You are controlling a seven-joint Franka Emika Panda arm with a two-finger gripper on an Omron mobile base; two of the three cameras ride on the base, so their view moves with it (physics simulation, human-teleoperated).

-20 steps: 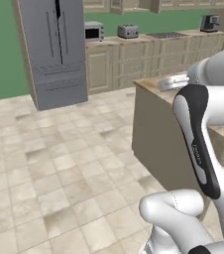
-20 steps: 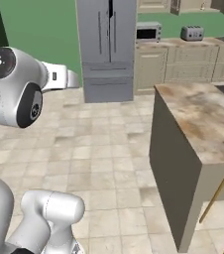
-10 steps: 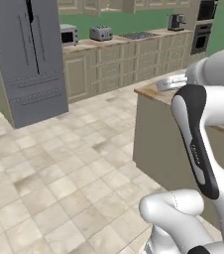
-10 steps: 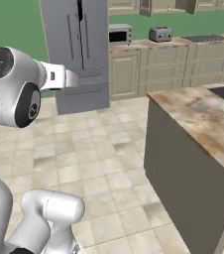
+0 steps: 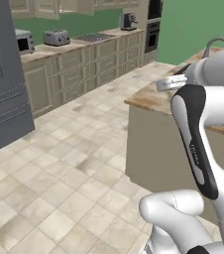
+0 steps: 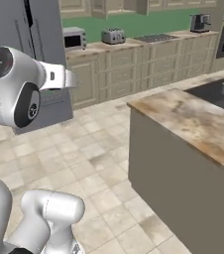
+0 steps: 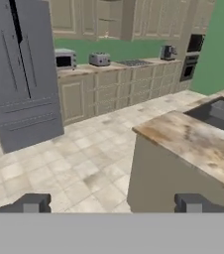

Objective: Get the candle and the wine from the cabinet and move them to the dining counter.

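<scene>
Empty-handed in mid-kitchen, jaws spread wide, nothing of the task's load in sight.

The two-finger gripper holds nothing, its dark tips set far apart. The wine and the candle cannot be seen, but an open cupboard shows among the beige wall cabinet doors above the green backsplash. The marbled beige-brown dining counter stands close on the right, its square corner jutting toward the robot: I judge the main risk is the base or elbow clipping that corner if it turns tight. The tall grey refrigerator bounds the left. Between them the pale tiled floor lies open, giving broad room to drive toward the far worktop.
</scene>
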